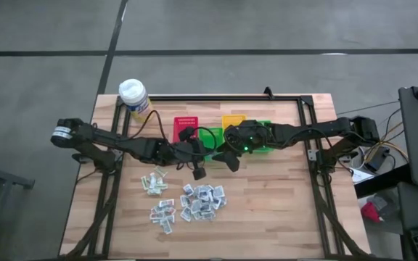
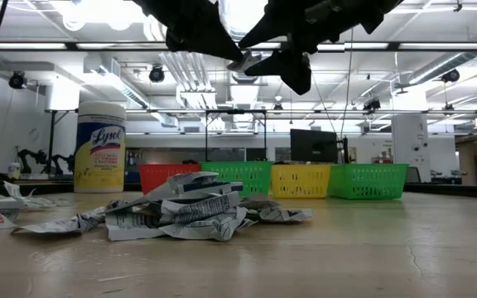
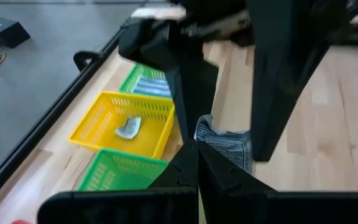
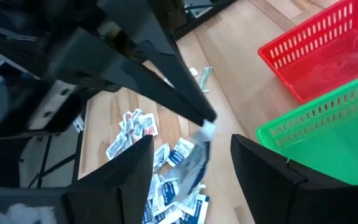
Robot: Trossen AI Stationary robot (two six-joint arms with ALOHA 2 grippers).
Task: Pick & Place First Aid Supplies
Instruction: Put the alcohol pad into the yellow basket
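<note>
The left gripper (image 4: 207, 121) is pinched shut on one small silvery-white crinkly packet (image 4: 199, 152), which hangs down from its dark fingertips above the table. In the left wrist view the same packet shows only as a blue-grey printed scrap, and the dark fingers hide the rest of it. In the low view both grippers are cut off by the top edge, so only black shapes show there. From above, the held packet cannot be made out among the dark arms.

The right gripper (image 4: 191, 165) has its two dark fingers spread wide and holds nothing. It hangs just beside the held packet, near the middle of the light wooden table (image 1: 281, 210).

The pile of tiny flat white and silvery first aid packets (image 1: 194, 201) lies on the table at about 6 o'clock from the grippers. They look crumpled, with blue and red marks too small to read. A few more lie a little apart at 8 o'clock.

The small red plastic basket (image 1: 186, 125), the green basket (image 1: 209, 136), the yellow basket (image 1: 233, 119) and a second green basket (image 1: 261, 138) stand in a row at 12 o'clock. The yellow one holds a pale packet. The arms hide part of the green ones. The yellow wipes tub with a white lid (image 1: 134, 98) stands at 10 o'clock.
</note>
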